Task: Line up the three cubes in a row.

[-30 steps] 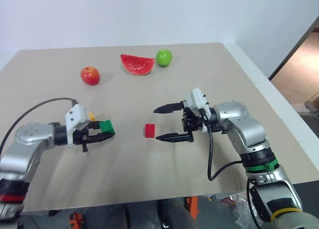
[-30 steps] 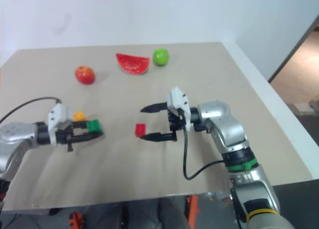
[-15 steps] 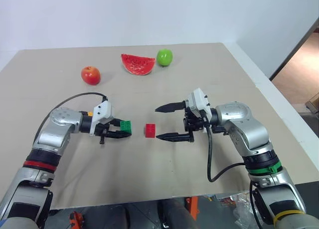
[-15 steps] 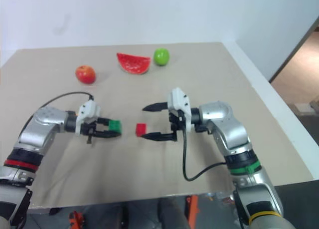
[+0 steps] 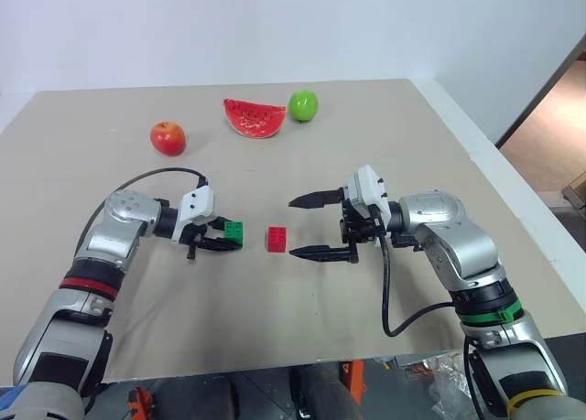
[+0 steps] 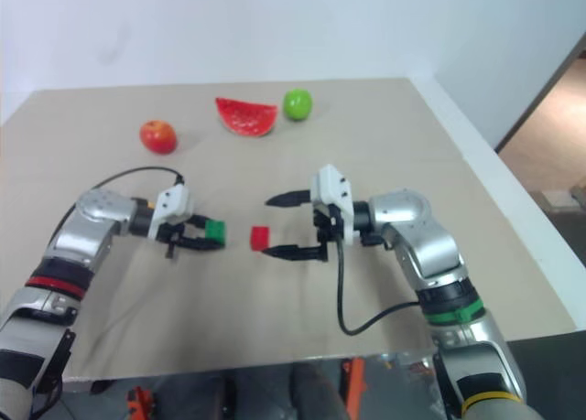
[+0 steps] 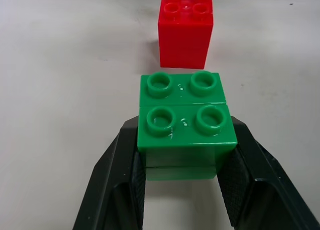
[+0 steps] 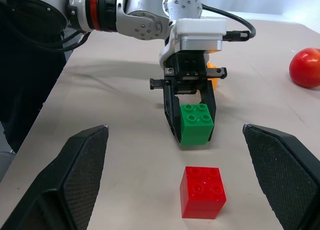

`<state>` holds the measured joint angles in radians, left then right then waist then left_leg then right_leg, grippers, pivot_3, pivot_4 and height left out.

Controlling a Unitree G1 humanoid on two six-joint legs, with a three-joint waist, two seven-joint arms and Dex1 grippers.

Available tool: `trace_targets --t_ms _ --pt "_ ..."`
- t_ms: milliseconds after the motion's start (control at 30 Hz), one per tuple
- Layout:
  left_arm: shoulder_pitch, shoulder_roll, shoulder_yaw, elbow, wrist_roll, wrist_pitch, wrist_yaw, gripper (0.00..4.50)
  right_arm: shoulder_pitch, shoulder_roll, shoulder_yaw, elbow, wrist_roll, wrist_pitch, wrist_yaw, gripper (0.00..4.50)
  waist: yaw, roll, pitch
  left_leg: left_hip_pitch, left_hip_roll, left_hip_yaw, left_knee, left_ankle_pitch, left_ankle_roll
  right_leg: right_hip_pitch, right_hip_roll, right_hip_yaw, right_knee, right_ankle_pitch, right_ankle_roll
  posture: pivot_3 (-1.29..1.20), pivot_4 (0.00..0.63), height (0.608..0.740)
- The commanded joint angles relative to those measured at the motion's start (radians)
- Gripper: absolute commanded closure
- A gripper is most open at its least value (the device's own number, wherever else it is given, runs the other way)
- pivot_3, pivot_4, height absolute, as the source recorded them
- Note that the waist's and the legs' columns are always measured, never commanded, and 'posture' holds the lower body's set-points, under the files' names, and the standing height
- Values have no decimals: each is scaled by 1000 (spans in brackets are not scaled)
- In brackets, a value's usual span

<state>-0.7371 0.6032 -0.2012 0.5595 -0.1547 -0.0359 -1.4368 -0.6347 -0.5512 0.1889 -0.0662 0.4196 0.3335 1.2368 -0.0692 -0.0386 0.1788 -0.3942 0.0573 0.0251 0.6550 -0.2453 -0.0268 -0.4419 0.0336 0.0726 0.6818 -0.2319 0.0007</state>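
Note:
My left gripper point(image 5: 231, 238) is shut on the green cube point(image 5: 234, 231), gripping it by its two sides, low over the table. In the left wrist view the green cube point(image 7: 185, 125) sits between the black fingers point(image 7: 117, 175), with the red cube point(image 7: 186, 27) a short gap beyond it. The red cube point(image 5: 276, 239) stands on the table between the two grippers. My right gripper point(image 5: 293, 228) is wide open just to its right, holding nothing. The yellow-orange cube point(image 8: 216, 72) peeks out behind the left gripper in the right wrist view.
A red apple point(image 5: 168, 138), a watermelon slice point(image 5: 253, 118) and a green apple point(image 5: 302, 105) lie along the far part of the table. The table's right edge point(image 5: 499, 177) runs close past the right arm.
My left gripper has carried the green cube to the right, from beside the yellow-orange cube to close by the red cube. The right gripper stayed open in place.

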Motion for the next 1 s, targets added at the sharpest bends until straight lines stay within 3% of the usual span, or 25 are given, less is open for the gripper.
trace_targets --t_ms 33,1000 --pt "-36 -1 1 22 13 -29 -20 3149 3 -10 -32 -44 14 -6 -6 0 -1 0 0 0 0 0 0 0 0 0 0 0 0 0 0 0 150 740" --pt "-21 -7 -7 37 54 -37 -42 3149 16 1 -25 -7 2 5 -60 0 -1 0 0 0 0 0 0 0 0 0 0 0 0 0 0 0 150 740"
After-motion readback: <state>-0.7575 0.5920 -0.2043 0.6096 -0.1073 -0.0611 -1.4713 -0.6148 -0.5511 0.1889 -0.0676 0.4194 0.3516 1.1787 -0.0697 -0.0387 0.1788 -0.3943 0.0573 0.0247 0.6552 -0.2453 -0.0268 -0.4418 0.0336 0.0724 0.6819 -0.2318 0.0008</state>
